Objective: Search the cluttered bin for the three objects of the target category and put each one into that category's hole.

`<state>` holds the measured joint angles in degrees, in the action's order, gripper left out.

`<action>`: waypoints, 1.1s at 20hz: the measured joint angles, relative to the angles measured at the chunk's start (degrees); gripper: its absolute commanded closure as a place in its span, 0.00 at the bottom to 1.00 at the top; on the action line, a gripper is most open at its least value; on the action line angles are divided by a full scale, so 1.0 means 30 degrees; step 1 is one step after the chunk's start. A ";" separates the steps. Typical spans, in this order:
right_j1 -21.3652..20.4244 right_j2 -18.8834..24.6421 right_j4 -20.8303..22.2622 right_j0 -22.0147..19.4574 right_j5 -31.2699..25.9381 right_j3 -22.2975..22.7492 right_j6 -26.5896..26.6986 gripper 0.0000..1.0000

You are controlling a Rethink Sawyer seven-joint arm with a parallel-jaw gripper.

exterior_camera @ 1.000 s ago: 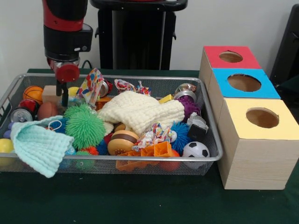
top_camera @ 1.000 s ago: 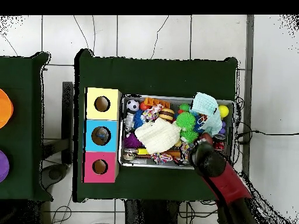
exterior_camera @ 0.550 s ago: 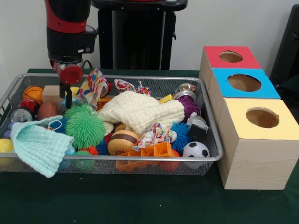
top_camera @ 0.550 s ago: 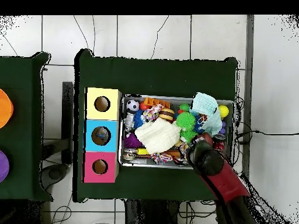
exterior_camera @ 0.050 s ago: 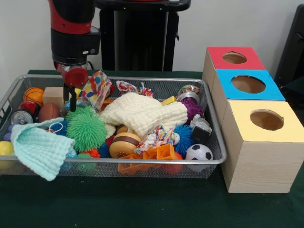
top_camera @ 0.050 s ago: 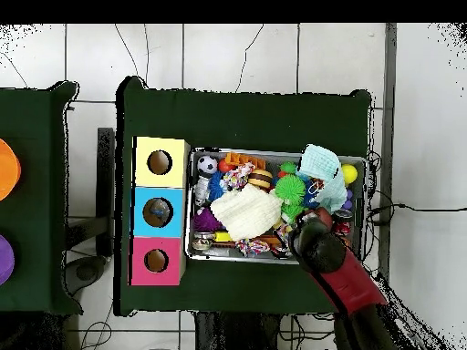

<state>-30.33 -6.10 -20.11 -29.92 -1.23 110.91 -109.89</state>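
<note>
Hand (exterior_camera @ 0.050 s ago: 72,97), grip state unclear, is hovering over bin (exterior_camera @ 0.050 s ago: 156,162) at far left; sorting appears unfinished, clutter still filling bin.

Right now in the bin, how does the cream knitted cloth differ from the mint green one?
The cream knitted cloth is thick and bunched over the toys mid-bin; the mint green cloth is thinner and waffle-textured. The cream one stays inside the wire bin, while the mint one drapes over its front rim. Both partly cover other toys.
</note>
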 measured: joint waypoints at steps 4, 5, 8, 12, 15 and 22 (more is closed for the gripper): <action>0.0000 -0.0001 0.0000 0.0000 0.0000 0.0000 0.0000 0.00; 0.0000 0.0000 0.0000 0.0000 0.0000 0.0000 0.0000 0.00; 0.0000 0.0001 0.0000 0.0016 0.0000 0.0000 0.0000 0.00; 0.0000 0.0001 0.0000 0.0106 0.0000 0.0000 0.0000 0.00; 0.0000 0.0001 0.0004 0.0134 0.0000 0.0000 0.0000 0.00; 0.0000 0.0001 0.0000 0.0134 0.0000 0.0000 0.0000 1.00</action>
<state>-30.33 -6.09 -20.11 -29.52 -1.23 110.91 -109.89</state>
